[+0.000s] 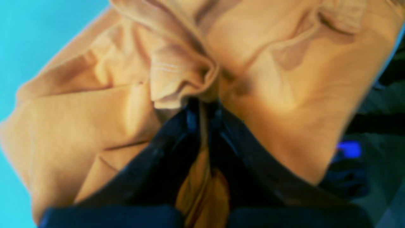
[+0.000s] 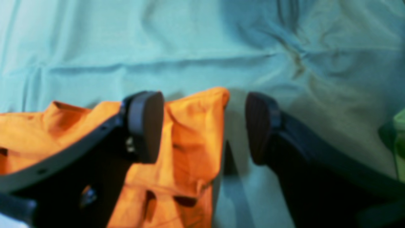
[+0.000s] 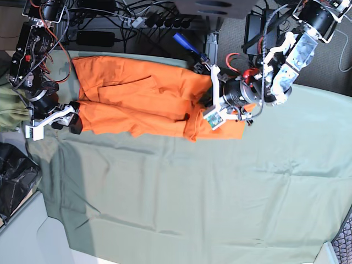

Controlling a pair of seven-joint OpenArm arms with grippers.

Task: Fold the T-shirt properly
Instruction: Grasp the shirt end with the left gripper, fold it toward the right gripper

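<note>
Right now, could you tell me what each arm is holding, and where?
The left gripper pinches a bunched fold of the T-shirt; the right gripper is open, holding nothing.

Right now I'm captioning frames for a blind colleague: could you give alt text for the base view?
An orange T-shirt lies stretched along the far edge of a sage-green cloth. The left gripper is shut on the shirt's fabric at the view's right, while the right gripper stands open at the shirt's other end.
</note>
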